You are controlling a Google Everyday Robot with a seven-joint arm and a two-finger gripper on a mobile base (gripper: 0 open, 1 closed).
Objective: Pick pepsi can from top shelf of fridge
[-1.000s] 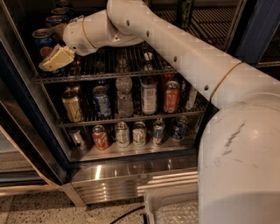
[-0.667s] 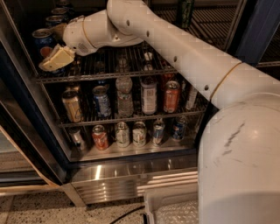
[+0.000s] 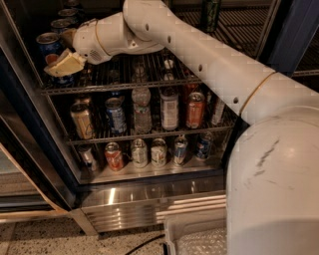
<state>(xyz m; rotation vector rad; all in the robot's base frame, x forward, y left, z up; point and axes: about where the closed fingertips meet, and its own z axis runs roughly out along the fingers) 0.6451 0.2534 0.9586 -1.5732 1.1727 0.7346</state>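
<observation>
Up at the left front end of the top shelf (image 3: 149,78) of the fridge (image 3: 144,196), the gripper (image 3: 64,63) sits against the pepsi can (image 3: 48,46). Its tan end covers the can's lower half, so only the silver lid, some blue and a patch of red show. Whether the gripper is clamped on the can or merely in front of it cannot be told. More cans (image 3: 66,14) line up behind, their bodies lost in shadow. The white arm (image 3: 209,60) crosses the opening from the right, and its bulky base blocks the fridge's right side. On the middle rack stand a clear bottle (image 3: 142,108) and a red can (image 3: 195,109). Labels on the bottom row (image 3: 158,152) cannot be read. A dark cable (image 3: 144,244) on the floor is cut off at the lower edge.
</observation>
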